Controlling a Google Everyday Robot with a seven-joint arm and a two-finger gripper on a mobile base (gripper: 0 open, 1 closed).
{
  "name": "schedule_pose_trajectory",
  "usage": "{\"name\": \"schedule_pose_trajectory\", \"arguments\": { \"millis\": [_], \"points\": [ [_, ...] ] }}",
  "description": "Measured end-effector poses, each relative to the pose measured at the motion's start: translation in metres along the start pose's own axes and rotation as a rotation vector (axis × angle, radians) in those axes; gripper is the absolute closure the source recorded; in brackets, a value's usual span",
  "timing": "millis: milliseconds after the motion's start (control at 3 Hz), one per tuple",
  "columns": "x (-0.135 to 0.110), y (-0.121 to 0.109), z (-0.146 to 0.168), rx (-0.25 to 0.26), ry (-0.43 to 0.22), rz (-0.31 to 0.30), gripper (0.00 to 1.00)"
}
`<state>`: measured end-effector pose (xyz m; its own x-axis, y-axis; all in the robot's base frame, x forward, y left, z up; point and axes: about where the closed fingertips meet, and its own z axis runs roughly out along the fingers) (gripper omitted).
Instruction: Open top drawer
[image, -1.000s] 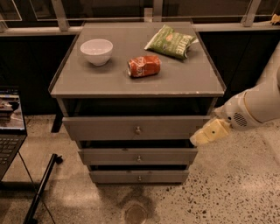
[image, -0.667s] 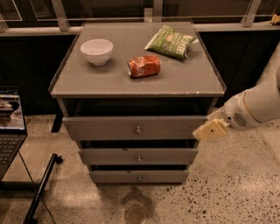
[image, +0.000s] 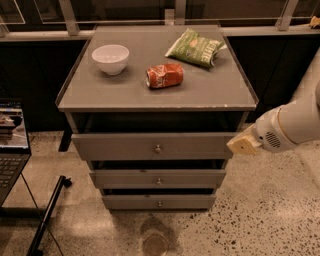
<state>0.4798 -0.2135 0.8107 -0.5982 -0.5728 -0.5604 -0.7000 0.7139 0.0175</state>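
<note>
White arm (image: 296, 124), tan gripper (image: 243, 145) at right

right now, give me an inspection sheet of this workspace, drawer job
surface: grey cabinet top, level, carrying three items
job's things: top drawer pulled partly out, dark gap above its front; knob at centre, not held
clutter: white bowl upright at left; orange can on its side in the middle; green snack bag lying flat at the back right
grippers: gripper at the right end of the top drawer's front; contact cannot be told
cables: thin dark line, likely a cable, on the floor at lower left
surroundings: open laptop at left; black rod on the speckled floor; two lower drawers
</note>
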Motion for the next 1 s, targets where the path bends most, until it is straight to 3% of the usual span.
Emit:
{"name": "schedule_pose_trajectory", "arguments": {
  "millis": [333,667,1000],
  "points": [
    [0.012,0.005,0.021,0.002,-0.085,0.023,1.00],
    [0.015,0.007,0.053,0.011,-0.214,0.076,1.00],
    [-0.003,-0.012,0.074,0.077,-0.354,0.116,1.00]
  ]
}}
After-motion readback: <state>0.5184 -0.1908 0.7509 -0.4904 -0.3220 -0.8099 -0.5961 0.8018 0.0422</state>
